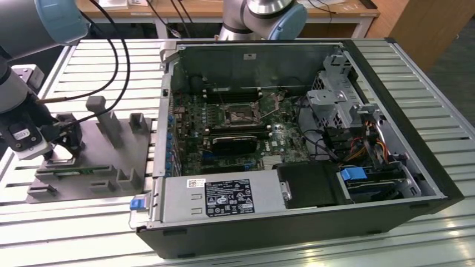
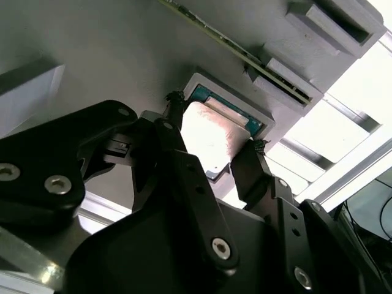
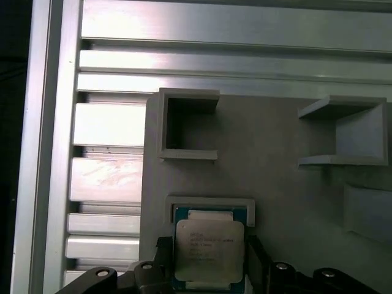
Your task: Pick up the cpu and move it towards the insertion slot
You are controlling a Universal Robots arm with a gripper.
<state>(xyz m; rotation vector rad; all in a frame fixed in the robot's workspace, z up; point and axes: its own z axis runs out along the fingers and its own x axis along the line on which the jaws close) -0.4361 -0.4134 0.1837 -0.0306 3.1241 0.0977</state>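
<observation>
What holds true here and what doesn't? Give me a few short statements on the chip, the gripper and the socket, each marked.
1. The small square silver-topped cpu lies in a framed recess of the grey plastic tray. True.
2. The black gripper hangs over the open black computer case. False: it is down at the tray, at the cpu, to the exterior view's left of the case.
3. The insertion slot, a dark square socket in a thin silver bracket, sits inside the case. True.
4. The tray stands inside the case. False: it rests on the slatted metal table beside it.
</observation>
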